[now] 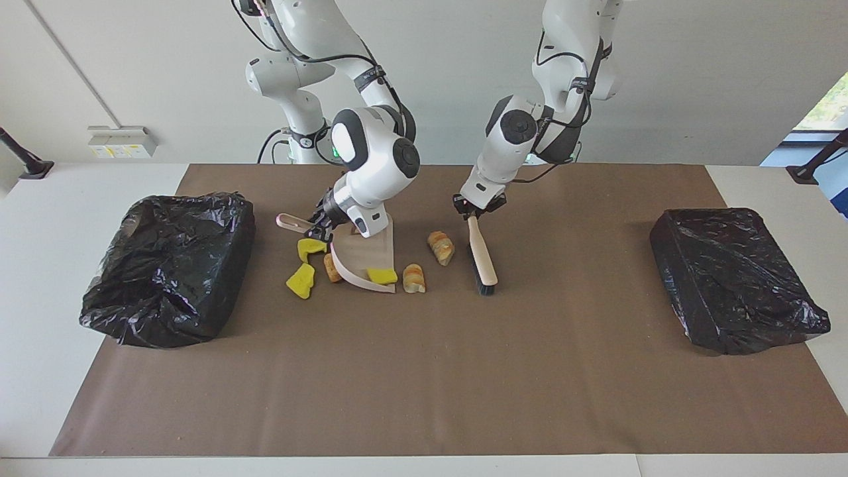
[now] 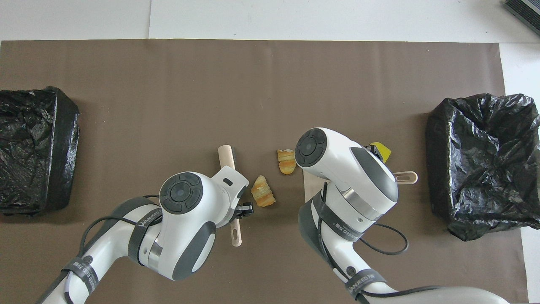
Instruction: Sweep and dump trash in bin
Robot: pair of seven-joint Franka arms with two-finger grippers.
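My right gripper (image 1: 319, 227) is shut on the handle of the pink dustpan (image 1: 366, 257), which tilts with its handle end raised. A yellow sponge bit (image 1: 382, 275) lies at the pan's low edge. Beside the pan, toward the right arm's end, lie two yellow sponge bits (image 1: 301, 280) and a brown cork-like lump (image 1: 331, 267). Two bread-like pieces (image 1: 414, 278) (image 1: 440, 247) lie between pan and brush. My left gripper (image 1: 476, 211) is shut on the handle of the brush (image 1: 483, 258), whose bristles touch the paper. From overhead, the right arm hides most of the dustpan (image 2: 309, 190).
A bin lined with a black bag (image 1: 169, 265) stands at the right arm's end of the table, close to the dustpan handle. A second black-bagged bin (image 1: 735, 278) stands at the left arm's end. Brown paper (image 1: 424, 384) covers the table.
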